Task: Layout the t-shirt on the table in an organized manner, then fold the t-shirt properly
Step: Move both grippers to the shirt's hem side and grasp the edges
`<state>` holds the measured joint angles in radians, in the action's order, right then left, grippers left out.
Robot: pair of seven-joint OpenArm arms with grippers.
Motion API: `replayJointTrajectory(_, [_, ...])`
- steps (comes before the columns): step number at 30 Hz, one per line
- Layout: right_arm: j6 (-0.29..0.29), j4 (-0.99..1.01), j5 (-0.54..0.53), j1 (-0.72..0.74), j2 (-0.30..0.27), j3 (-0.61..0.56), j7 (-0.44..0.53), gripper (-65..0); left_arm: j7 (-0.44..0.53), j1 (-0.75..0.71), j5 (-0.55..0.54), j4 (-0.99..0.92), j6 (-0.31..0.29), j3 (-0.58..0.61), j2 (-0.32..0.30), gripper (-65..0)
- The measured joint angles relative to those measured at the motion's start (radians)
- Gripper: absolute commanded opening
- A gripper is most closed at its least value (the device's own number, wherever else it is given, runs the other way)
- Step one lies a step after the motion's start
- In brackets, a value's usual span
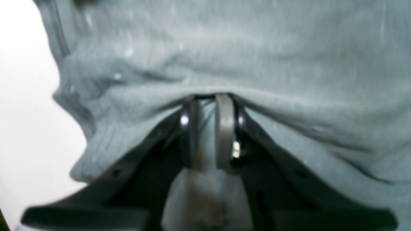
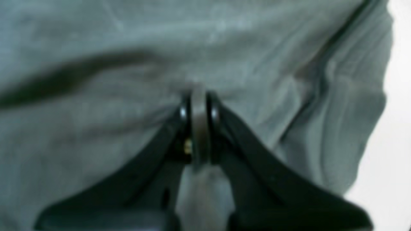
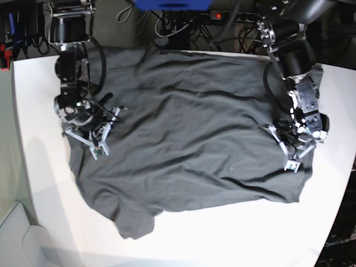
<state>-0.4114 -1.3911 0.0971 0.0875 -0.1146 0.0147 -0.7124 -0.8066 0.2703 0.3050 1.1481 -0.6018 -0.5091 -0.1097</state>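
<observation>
The dark charcoal t-shirt (image 3: 189,133) lies spread across the white table (image 3: 222,233), wrinkled, with one sleeve bunched at the front left. My right gripper (image 3: 95,143) stands at the shirt's left edge in the base view. Close up, the right gripper (image 2: 199,93) is shut on a pinch of t-shirt (image 2: 128,48) cloth. My left gripper (image 3: 291,161) is at the shirt's right edge. In its wrist view the left gripper (image 1: 210,96) holds a fold of the t-shirt (image 1: 257,48) between nearly shut fingers.
Cables and dark equipment (image 3: 183,16) crowd the space behind the table's far edge. Bare white tabletop runs along the front and down the left side (image 3: 39,167). A pale surface (image 3: 11,233) lies beyond the curved left edge.
</observation>
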Motion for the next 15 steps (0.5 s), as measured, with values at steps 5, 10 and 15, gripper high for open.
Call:
replayJointTrajectory(5, [0.000, 0.173, -0.007, 0.119, -0.001, 0.000, 0.066, -65.0, 0.066, 0.010, -0.033, -0.059, 0.000, -0.004, -0.026, -54.2])
replayJointTrajectory(10, [0.003, 0.330, -0.014, 0.239, -0.002, 0.002, 0.113, -65.0, 0.089, 0.022, -0.033, -0.072, -0.001, -0.002, -0.034, -54.2])
replayJointTrajectory(15, [0.003, 0.460, -0.008, 0.332, -0.004, 0.001, 0.146, -65.0, 0.066, 0.049, -0.010, -0.084, -0.004, -0.001, -0.034, -54.2])
